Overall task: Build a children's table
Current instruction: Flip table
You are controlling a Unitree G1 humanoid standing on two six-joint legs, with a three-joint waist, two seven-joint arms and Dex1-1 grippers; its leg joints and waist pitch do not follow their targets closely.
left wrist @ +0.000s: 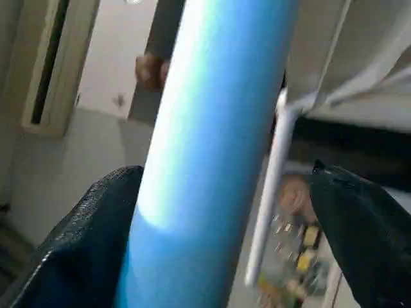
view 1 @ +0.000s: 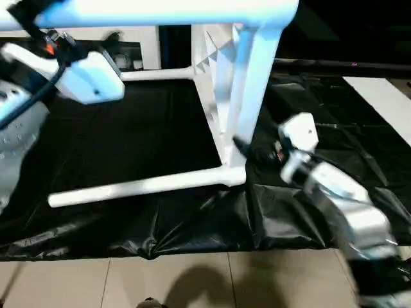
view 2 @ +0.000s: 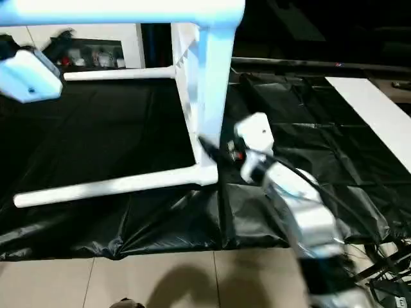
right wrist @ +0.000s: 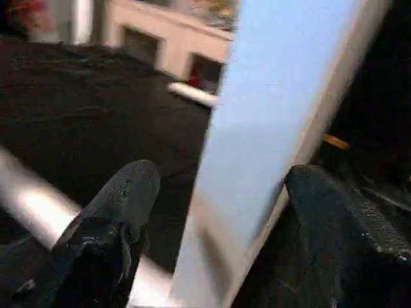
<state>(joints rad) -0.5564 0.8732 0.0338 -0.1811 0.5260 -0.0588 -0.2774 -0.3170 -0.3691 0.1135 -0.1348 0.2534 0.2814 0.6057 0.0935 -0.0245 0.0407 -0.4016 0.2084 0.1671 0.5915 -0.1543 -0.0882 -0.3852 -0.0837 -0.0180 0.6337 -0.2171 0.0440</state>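
right pincer [right wrist: 212,237]: fingers apart | table rim [right wrist: 276,122] between them | black sheet [right wrist: 96,102] beyond

The white children's table [view 1: 234,96] stands on edge on its side, legs jutting out level.

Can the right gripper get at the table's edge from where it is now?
Probably yes. The right gripper is already astride the table's rim, one finger on each side, the rim between them. Whether the fingers touch it, I cannot tell.
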